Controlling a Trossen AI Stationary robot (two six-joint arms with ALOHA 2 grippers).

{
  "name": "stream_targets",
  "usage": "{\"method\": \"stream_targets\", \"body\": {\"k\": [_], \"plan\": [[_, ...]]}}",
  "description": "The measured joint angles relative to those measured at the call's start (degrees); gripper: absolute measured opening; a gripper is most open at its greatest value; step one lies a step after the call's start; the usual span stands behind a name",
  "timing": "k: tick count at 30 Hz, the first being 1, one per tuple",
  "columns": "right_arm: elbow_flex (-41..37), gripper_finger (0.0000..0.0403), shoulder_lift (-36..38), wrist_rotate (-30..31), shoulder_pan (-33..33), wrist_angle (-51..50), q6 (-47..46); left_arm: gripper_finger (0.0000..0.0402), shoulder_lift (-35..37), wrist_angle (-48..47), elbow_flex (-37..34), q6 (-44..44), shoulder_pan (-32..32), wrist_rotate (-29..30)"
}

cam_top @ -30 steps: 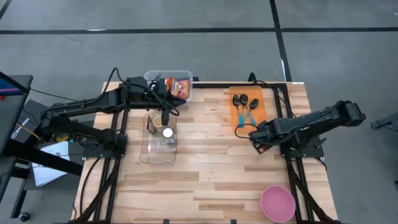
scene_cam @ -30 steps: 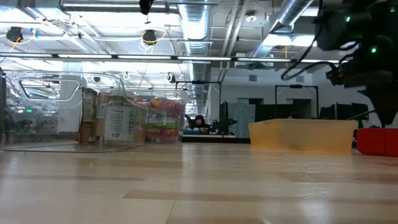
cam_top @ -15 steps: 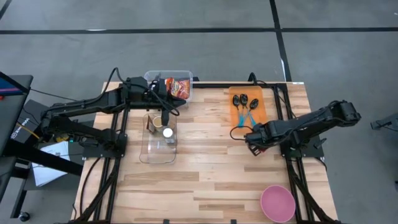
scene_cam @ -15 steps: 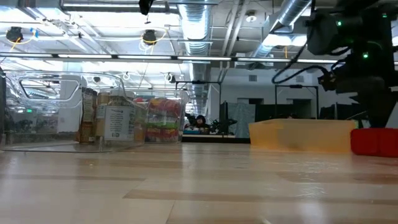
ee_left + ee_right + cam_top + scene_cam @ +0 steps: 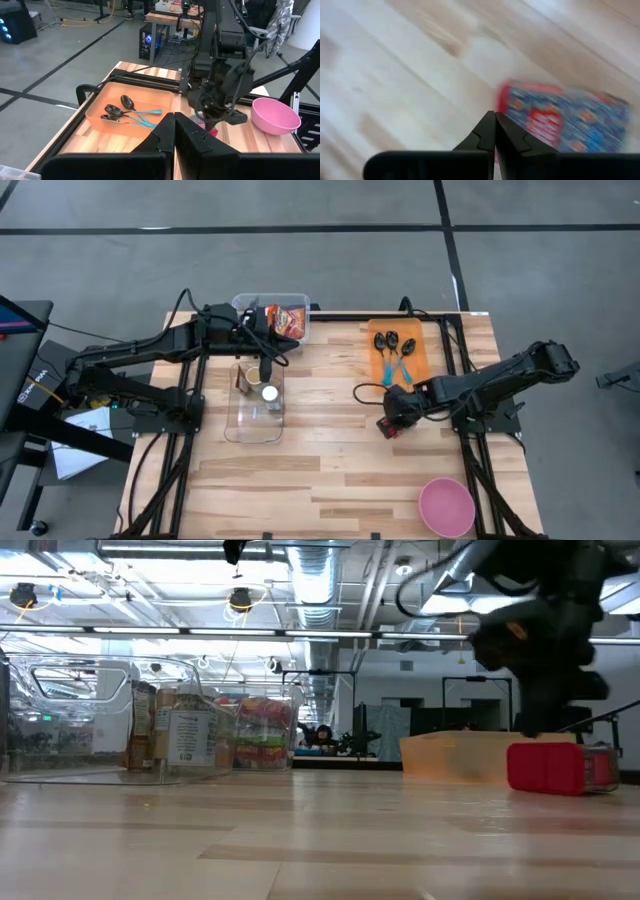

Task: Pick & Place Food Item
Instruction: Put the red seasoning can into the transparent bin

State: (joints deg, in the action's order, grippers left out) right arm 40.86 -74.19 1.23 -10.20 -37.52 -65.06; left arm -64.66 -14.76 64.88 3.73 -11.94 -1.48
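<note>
Red food box point(image 5: 555, 768) lies flat on the counter point(image 5: 340, 440), just in front of the orange tray point(image 5: 400, 352) holding the spoons point(image 5: 392, 345). Right pincer point(image 5: 392, 416) hovers directly over it with fingers pressed together and holds nothing. To pick it well, I judge the fingers must spread first, straddle the box's narrower side, then lower until the tips nearly meet the wood before pinching, so the thick box does not slide away. Pink bowl point(image 5: 446, 507) sits near the counter's front edge, well apart. Farther off, the left pincer point(image 5: 267, 367), also pressed together, hangs over the clear bin point(image 5: 255, 420) containing a small jar point(image 5: 269, 392); beyond it a clear tub point(image 5: 272, 318) holds packets.
</note>
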Motion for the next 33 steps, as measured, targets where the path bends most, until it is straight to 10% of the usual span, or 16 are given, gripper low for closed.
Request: {"method": "stream_targets", "body": {"k": [10,20,33], "plan": [[4.0,0.0000,3.8,3.1,0.2,5.5,9.2,0.0000,0.0,-0.3,0.0,0.0,0.0,0.0],[4.5,0.0007,13.9,3.1,0.0,-20.8,5.6,0.0000,0.0,-1.0,0.0,0.0,0.0,0.0],[2.9,0.0220,19.5,0.3,-3.1,-28.3,19.3,0.0000,0.0,-1.1,0.0,0.0,0.0,0.0]]}}
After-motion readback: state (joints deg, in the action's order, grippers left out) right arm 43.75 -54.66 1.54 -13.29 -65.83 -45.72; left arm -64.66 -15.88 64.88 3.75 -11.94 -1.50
